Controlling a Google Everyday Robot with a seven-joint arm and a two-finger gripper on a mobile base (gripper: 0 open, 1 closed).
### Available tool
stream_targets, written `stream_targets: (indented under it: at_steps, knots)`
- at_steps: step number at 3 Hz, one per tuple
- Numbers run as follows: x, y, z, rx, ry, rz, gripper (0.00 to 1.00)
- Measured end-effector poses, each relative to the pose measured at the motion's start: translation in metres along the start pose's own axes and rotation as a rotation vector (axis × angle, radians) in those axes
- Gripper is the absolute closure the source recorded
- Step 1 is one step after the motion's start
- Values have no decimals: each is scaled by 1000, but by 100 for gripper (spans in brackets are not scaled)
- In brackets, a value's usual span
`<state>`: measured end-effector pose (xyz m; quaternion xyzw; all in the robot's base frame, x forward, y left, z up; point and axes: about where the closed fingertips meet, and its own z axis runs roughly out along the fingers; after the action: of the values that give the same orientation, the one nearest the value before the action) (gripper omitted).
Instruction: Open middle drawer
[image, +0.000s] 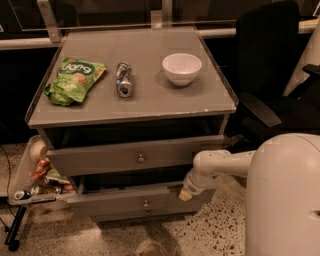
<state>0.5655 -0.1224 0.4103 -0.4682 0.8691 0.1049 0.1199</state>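
Observation:
The grey cabinet (130, 107) shows three stacked drawer fronts. The middle drawer (110, 201) is the grey panel with a small round knob (146, 203). It stands out from the cabinet, with a dark gap above it. My gripper (185, 193), at the end of the white arm (220, 164), sits at the right end of this drawer's front, touching or very close to it. The upper drawer (100, 159) with its knob (140, 159) also juts forward above. Only a thin strip of the lowest front (148, 213) shows.
On the cabinet top lie a green snack bag (72, 80), a can on its side (123, 79) and a white bowl (182, 68). A black office chair (270, 75) stands at the right. A side tray with snacks (35, 175) hangs at the left. My white body (285, 200) fills the lower right.

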Motion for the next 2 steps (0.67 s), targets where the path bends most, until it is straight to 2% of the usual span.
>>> stream_targets:
  at_steps: [1, 2]
  knots:
    - [9, 8, -6, 3, 3, 27, 100]
    - [9, 8, -6, 3, 3, 27, 100]
